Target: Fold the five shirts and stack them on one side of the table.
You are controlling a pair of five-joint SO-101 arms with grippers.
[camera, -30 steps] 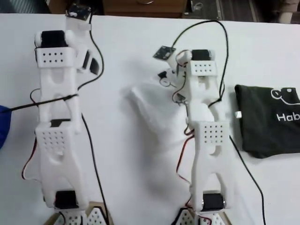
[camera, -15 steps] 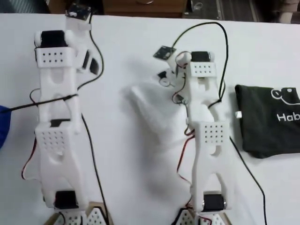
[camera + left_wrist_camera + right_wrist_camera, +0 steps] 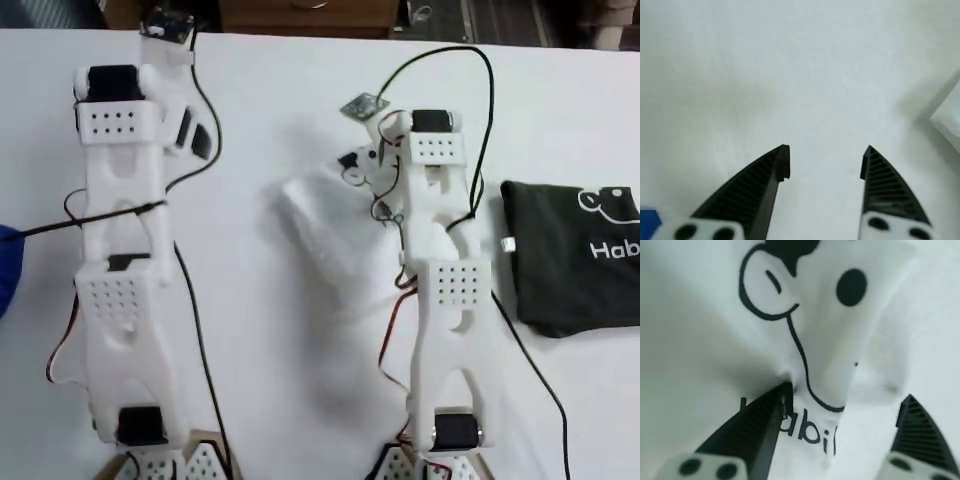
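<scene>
A crumpled white shirt (image 3: 330, 250) with a black cartoon print (image 3: 790, 330) lies mid-table. My right gripper (image 3: 846, 402) stands open over it, a raised fold of the cloth between its fingers; in the high view this gripper (image 3: 362, 168) is at the shirt's far edge. A folded black shirt (image 3: 575, 255) lies at the table's right side. My left gripper (image 3: 826, 162) is open over bare white table, its dark fingers (image 3: 195, 135) at the far left, apart from every shirt.
A blue cloth (image 3: 6, 268) pokes in at the table's left edge, also the blue cloth (image 3: 647, 219) near my left gripper. Black cables (image 3: 195, 330) run along both arms. A white table (image 3: 280, 90) stretches to a dark far edge.
My right wrist has shifted slightly to the right and turned, drawing the shirt's far edge a little with it. The left arm has kept still.
</scene>
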